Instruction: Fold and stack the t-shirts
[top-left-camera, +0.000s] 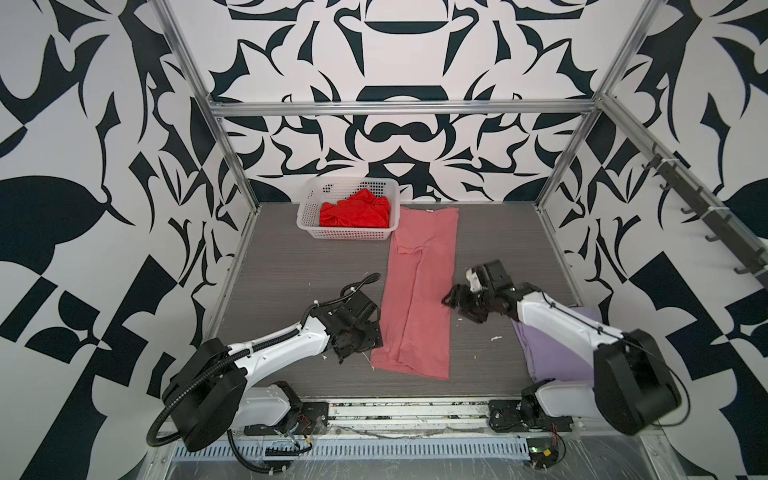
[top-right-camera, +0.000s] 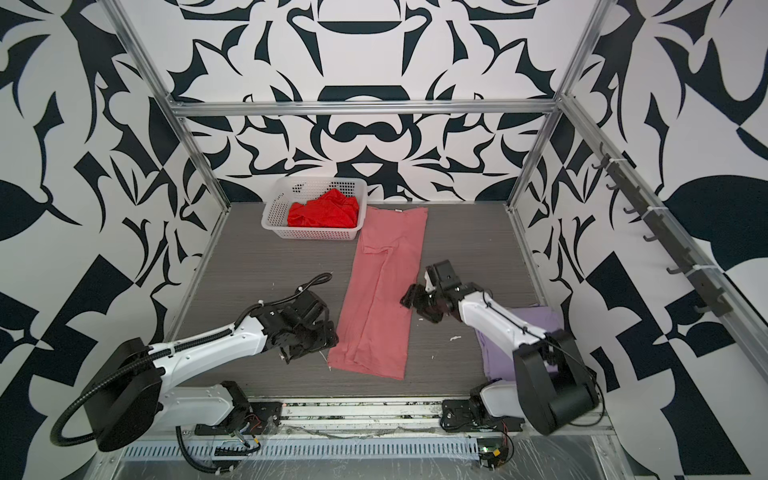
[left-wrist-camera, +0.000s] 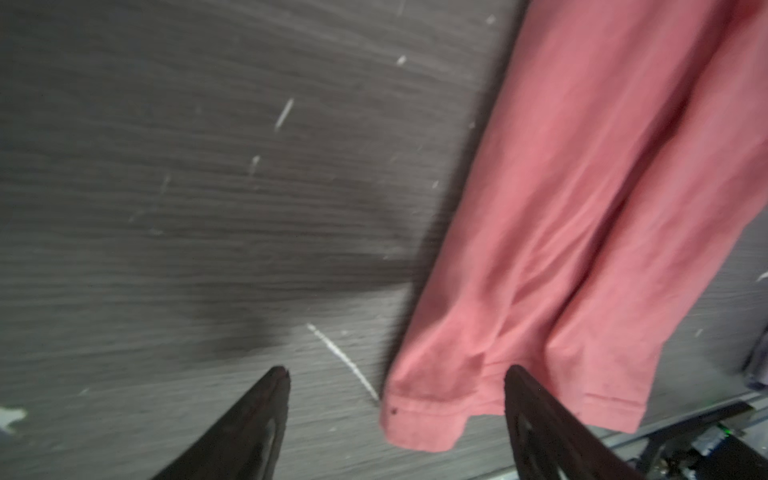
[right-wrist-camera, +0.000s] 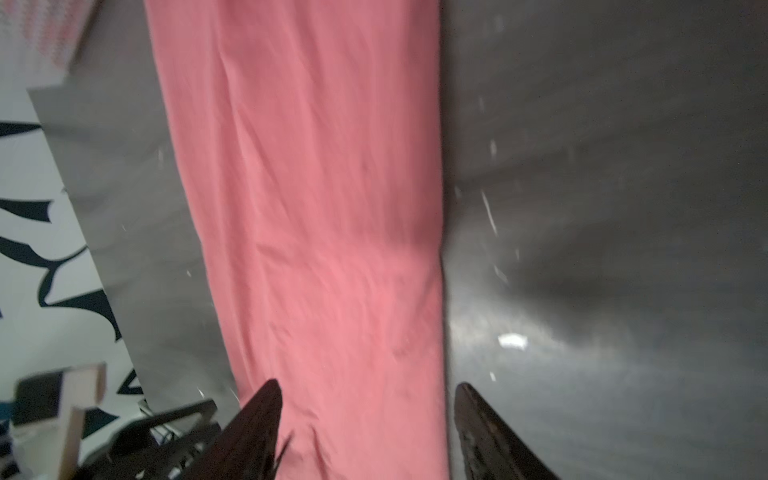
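Soft cloth on a matt woodgrain top, mostly.
We see the salmon-pink t-shirt as soft matt cotton-like cloth with fine creases; same goes for the crumpled red t-shirt and the smoother lavender t-shirt. The basket is white lattice plastic, slightly shiny. We read the table as grey, matt, wood-look with a fine grain, the frame as brushed metal, the left arm shell as glossy white plastic.
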